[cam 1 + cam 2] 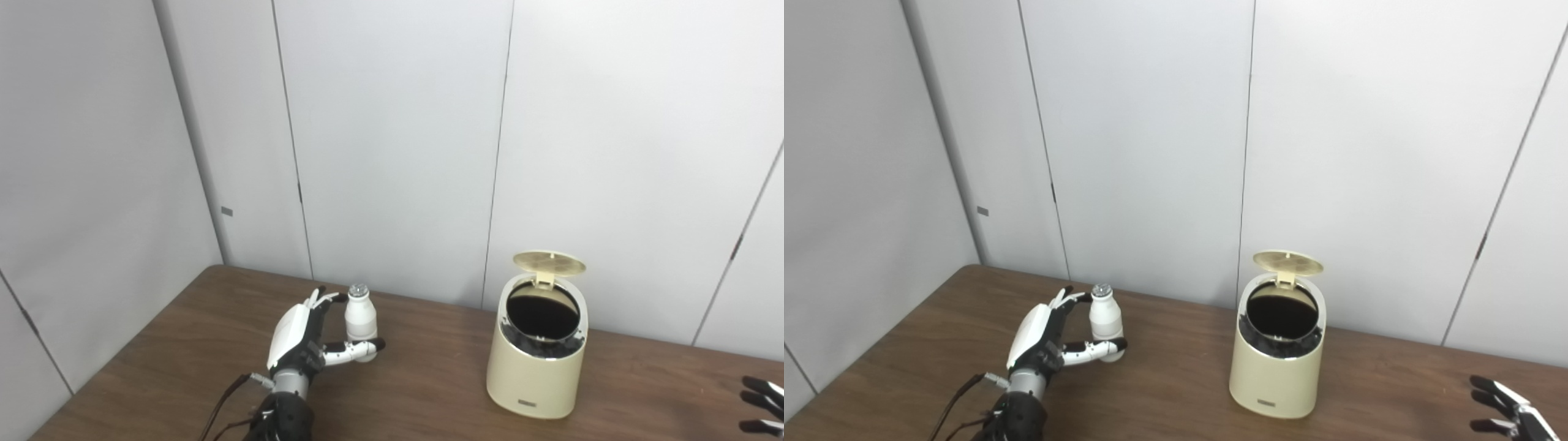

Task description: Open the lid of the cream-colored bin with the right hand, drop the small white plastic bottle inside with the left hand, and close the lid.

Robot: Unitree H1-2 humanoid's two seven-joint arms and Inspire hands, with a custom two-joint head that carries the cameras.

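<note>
The cream-colored bin (538, 361) is already opened, its lid (549, 263) raised. Left of the bin, the small white plastic bottle (359, 320) is clasped upright by the left hand (306, 340). The right hand (1507, 410) is kept spread, empty. Dropping and closing remain.

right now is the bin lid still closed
No, the lid stands hinged up behind the cream-colored bin, leaving its dark round opening uncovered.
</note>
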